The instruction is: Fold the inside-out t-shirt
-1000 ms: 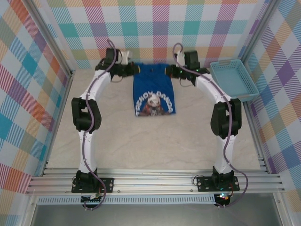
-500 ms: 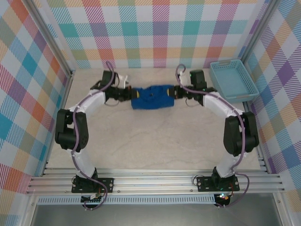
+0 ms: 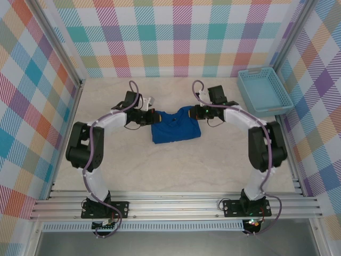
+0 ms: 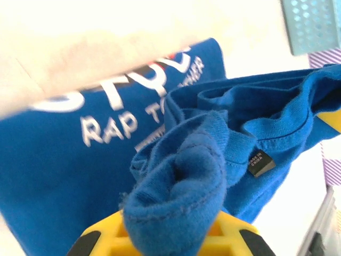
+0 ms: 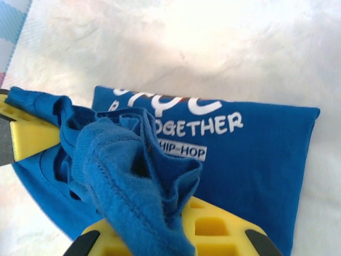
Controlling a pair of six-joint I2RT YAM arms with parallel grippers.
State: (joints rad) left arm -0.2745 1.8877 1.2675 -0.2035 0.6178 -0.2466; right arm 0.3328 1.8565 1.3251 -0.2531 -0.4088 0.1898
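The t-shirt [image 3: 175,128] is royal blue and lies folded into a short block at mid-table. My left gripper [image 3: 151,117] is shut on its left upper corner and my right gripper [image 3: 196,113] is shut on its right upper corner. In the left wrist view a bunch of blue hem [image 4: 178,197] is pinched between the yellow jaws of the left gripper [image 4: 170,237]. Beyond it are a small dark tag [image 4: 261,162] and white print [image 4: 136,125]. The right wrist view has the right gripper [image 5: 170,242] clamping a wad of cloth [image 5: 128,181] above the layer with white lettering [image 5: 205,125].
A light-blue lattice basket [image 3: 265,90] stands at the back right, close to the right arm's elbow. Plaid walls enclose the table [image 3: 176,165] on three sides. Bare tabletop stretches between the shirt and the arm bases.
Both grippers have come from the far edge toward the near side, carrying the shirt's upper edge over its lower part. The long spread shirt is now a short folded block.
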